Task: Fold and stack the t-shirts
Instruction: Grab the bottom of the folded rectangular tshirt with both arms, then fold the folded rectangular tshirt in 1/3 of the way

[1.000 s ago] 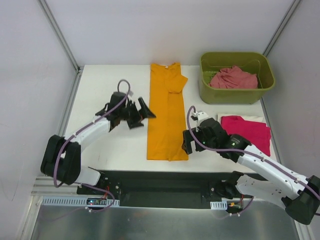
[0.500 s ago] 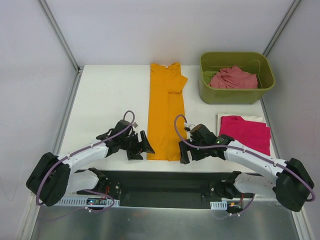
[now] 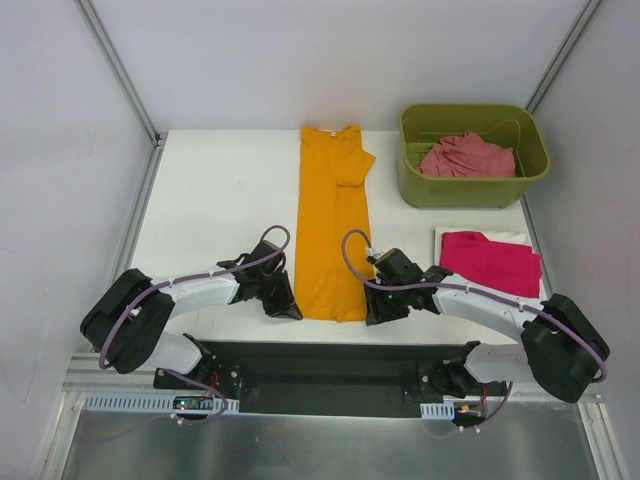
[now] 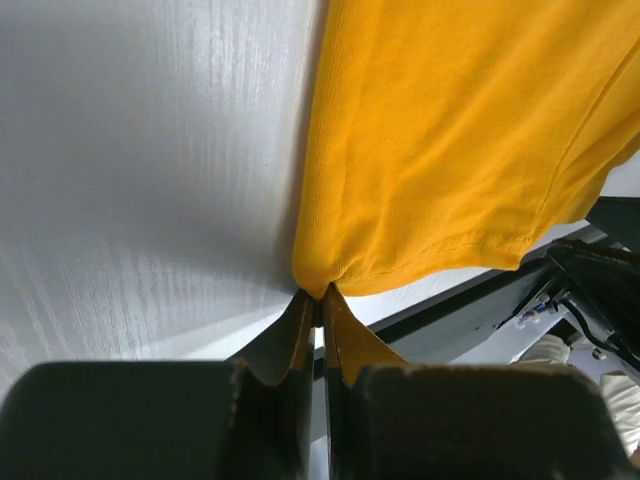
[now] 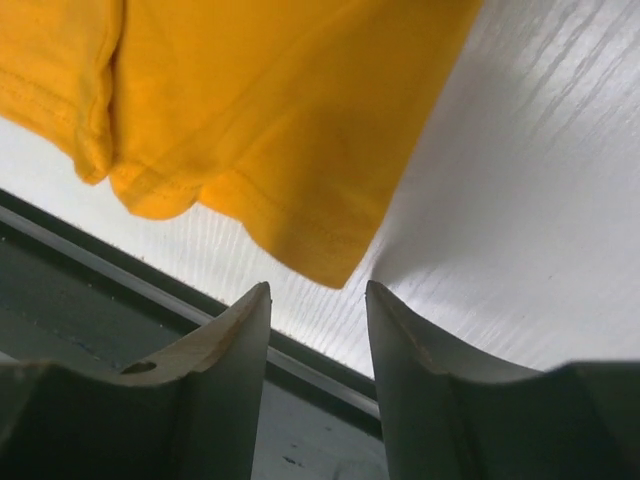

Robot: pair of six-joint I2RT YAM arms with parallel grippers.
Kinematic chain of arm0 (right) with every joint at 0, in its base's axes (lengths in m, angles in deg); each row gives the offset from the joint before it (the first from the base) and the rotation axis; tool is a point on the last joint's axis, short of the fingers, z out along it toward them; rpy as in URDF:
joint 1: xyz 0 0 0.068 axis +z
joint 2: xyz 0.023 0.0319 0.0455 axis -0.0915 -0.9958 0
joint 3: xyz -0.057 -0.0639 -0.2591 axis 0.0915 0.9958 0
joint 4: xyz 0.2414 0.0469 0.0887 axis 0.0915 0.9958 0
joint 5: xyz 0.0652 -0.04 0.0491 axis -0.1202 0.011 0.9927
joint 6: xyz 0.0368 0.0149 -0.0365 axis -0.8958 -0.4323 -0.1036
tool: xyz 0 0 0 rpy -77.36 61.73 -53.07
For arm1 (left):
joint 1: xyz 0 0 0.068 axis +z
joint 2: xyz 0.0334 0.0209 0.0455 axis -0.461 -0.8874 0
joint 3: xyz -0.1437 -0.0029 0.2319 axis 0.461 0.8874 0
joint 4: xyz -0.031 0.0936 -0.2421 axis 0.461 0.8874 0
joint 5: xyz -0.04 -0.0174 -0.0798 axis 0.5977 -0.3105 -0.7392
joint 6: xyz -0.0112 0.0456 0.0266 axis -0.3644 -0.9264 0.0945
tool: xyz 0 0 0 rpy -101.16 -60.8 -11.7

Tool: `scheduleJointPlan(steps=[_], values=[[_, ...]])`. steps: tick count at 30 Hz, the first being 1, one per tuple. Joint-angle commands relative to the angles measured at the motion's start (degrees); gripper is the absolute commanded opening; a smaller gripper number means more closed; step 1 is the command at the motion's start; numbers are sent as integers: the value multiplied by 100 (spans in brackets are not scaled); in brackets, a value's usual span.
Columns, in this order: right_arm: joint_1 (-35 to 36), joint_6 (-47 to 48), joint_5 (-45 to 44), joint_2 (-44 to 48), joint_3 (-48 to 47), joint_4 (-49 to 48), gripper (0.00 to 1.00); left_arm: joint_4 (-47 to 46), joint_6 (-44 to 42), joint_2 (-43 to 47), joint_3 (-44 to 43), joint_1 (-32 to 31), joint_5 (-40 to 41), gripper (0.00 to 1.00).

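Both sets of jaws are sitting at the near hem of the orange-yellow t-shirt (image 3: 333,230), which is lying on the tabletop (image 3: 220,190) as a long, narrow folded strip. Its long axis is running near to far, with the collar pointing away from the arms. The cloth is looking smooth, with one sleeve jutting out at the far right. The left jaws are pinching shut on the near left corner. The right jaws are standing partly open, straddling the near right corner without gripping it.
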Motion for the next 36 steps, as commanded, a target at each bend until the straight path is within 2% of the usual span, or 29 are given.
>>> scheduleJointPlan(steps=[1, 6, 7, 9, 14, 18, 21, 25, 30, 36], values=[[-87, 161, -76, -322, -76, -345, 41, 181, -108, -116, -145, -54, 388, 0], [-95, 241, 126, -761, -191, -591, 20, 189, -135, -72, -145, -63, 335, 0], [-95, 267, 188, -779, -191, -626, 8, 198, -152, -37, -145, -63, 318, 0], [-87, 258, 442, -649, -138, -679, 1, 198, -179, 59, -101, -63, 230, 0], [115, -118, 1136, 177, 274, -452, 0, 460, 14, 1069, 512, -203, 142, 0], [747, -706, 1479, 810, 539, -258, 1, 899, 348, 2158, 945, -449, -16, 0], [1196, -1146, 1814, 1135, 557, -389, 1, 1408, 366, 2871, 858, -590, -209, 0], [1276, -808, 1482, 1549, -56, 529, 1, 1700, 358, 3644, 594, -643, -140, 0], [907, -139, 786, 1375, -831, 1087, 1, 1798, -378, 3410, -231, -643, 622, 0], [72, 495, 57, 628, -1798, 1096, 1, 1833, -1311, 1864, -1813, -494, 1495, 0]])
